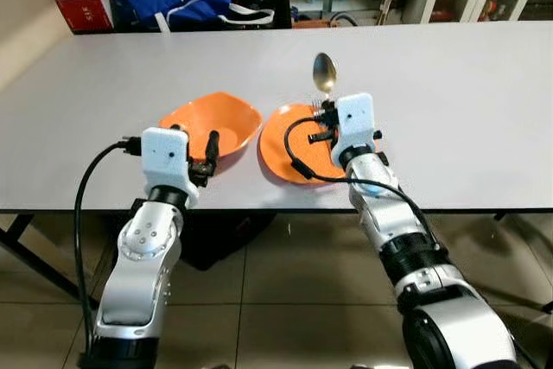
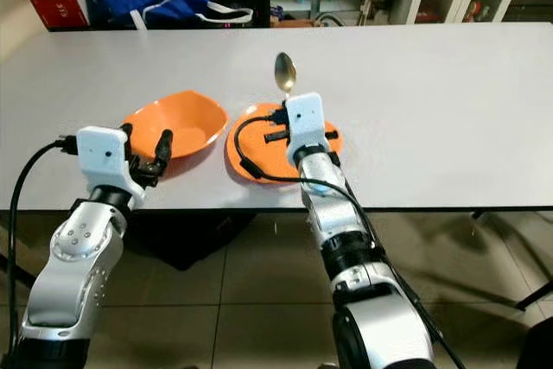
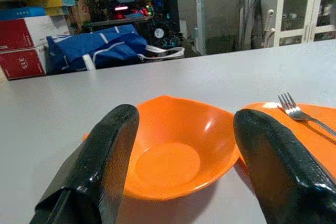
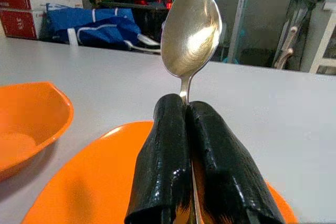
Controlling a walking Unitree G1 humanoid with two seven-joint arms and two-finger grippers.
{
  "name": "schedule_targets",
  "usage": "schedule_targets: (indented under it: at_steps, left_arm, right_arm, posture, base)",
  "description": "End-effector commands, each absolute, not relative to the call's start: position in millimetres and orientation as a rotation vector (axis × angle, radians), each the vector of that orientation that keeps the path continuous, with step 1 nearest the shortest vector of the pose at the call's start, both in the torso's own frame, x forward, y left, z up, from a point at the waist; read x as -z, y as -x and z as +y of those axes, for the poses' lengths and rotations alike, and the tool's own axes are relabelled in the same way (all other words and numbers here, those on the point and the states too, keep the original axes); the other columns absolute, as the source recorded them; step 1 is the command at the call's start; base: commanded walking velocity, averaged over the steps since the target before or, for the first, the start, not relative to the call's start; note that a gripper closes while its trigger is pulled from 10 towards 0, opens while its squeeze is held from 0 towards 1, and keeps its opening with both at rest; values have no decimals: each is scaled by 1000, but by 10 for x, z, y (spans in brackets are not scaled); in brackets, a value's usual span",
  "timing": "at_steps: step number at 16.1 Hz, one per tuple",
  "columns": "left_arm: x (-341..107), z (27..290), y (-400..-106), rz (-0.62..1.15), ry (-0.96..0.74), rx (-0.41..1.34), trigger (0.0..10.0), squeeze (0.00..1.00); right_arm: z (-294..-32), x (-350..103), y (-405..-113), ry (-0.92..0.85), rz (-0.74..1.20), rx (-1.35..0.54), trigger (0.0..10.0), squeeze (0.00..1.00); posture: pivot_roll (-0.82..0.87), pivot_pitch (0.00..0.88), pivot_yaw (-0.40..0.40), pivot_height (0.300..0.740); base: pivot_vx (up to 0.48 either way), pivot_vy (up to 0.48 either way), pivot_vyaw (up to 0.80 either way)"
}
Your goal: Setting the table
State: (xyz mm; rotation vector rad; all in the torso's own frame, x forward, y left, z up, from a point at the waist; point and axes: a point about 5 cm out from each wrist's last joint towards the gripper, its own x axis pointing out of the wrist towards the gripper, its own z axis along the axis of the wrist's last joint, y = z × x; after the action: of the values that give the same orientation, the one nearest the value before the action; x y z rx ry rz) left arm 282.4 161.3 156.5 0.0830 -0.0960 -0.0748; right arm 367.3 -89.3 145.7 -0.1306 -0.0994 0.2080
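Near the front edge of the white surface [image 1: 449, 110], left of its middle: orange bowl [image 1: 212, 123] and orange plate [image 1: 289, 149] side by side, almost touching, bowl on the left.

Right end effector [image 4: 188, 129] over the plate, fingers together and clamped on the handle of a metal spoon [image 1: 325, 73]. Spoon bowl points up and toward the far edge, clear of the surface. Most of the handle is hidden between the fingers.

Left end effector [image 3: 181, 145] at the front edge, just in front of the bowl, fingers apart, holding nothing.

A fork [image 3: 294, 111] lies on the plate, seen in the left wrist view; in the head views the right wrist covers most of it.

Judgement: spoon not yet laid down; placement beside or on the plate is the step in hand.

Risks:
- Grip sits on a thin, smooth handle; a tilt during descent could let the spoon pivot or slip between the fingers.
- Lowering straight down would land it on the fork, or rock the plate.
- Release from height: spoon bounces, may slide toward the front edge.
- Left end effector close to the bowl; any forward drift would push it.
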Motion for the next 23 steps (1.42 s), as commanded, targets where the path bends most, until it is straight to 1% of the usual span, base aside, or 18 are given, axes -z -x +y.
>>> schedule_targets:
  at_steps: [1,3,6,10,17,23]
  left_arm:
    - [-1506,1650,-2821,-63,-75,58,10000,0]
    - [-1523,1629,-2829,-74,-83,65,10000,0]
    - [-1545,1641,-2828,-86,-75,60,10000,0]
    - [-1564,1623,-2826,-99,-95,68,10000,0]
    - [-1568,1588,-2843,-91,-113,85,10000,0]
    - [-1539,1572,-2839,-63,-117,98,10000,0]
  right_arm:
    - [-835,-1506,-3667,144,-135,-227,10000,0]
    - [-779,-1536,-3668,148,-148,-236,10000,0]
    - [-771,-1541,-3657,156,-155,-246,10000,0]
    - [-770,-1519,-3652,158,-151,-246,10000,0]
    - [-753,-1501,-3637,157,-149,-248,10000,0]
    - [-745,-1492,-3644,173,-144,-240,10000,0]
  posture:
    - [-86,0,87,740]
    - [-82,0,84,740]
    - [-79,0,84,740]
    - [-79,0,85,740]
    - [-81,0,91,740]
    - [-81,0,98,740]
  base:
    - [0,0,0]
    - [0,0,0]
    - [0,0,0]
    - [279,329,0]
    - [387,0,0]
    - [0,0,0]
